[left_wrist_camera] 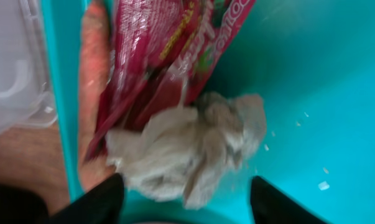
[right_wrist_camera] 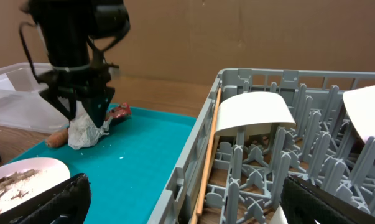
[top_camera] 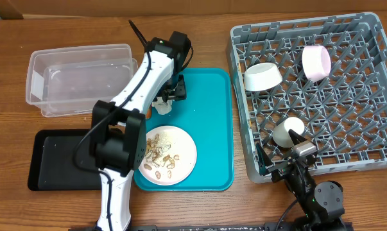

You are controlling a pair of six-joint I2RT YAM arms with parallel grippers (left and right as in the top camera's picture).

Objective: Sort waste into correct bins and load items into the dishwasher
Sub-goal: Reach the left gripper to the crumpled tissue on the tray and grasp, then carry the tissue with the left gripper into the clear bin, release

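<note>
ok so the crumpled white tissue [left_wrist_camera: 187, 149] is sitting in the far left corner of the teal tray [left_wrist_camera: 311, 93]. The red crinkled wrapper [left_wrist_camera: 162, 50] is jammed right up against it, with the little carrot piece [left_wrist_camera: 91, 81] lying along the tray's edge just beside the wrapper. All three are basically one pile.

The left gripper [left_wrist_camera: 187, 185] is right over the tissue, fingers [left_wrist_camera: 100, 199] spread apart with the tissue's near end between them. It looks open to me, not squeezing anything.

Nearer on the same tray there's the white plate [top_camera: 183, 151] with the beige food scraps [top_camera: 160, 157] on it. The clear plastic tub [top_camera: 81, 77] is just left of the tray, touching or nearly touching it, and the black tray [top_camera: 55, 160] sits in front of the tub.

Over on the right is the grey dish rack [top_camera: 373, 38], holding a white bowl [top_camera: 262, 77] and a pink bowl [top_camera: 316, 62] tipped on their sides, plus a cream cup [top_camera: 288, 131] near the front. A wooden chopstick [right_wrist_camera: 207, 155] leans along the inside of the rack's left wall.

The right gripper [right_wrist_camera: 184, 186] is at the rack's front left corner, jaws wide apart and holding nothing.
</note>
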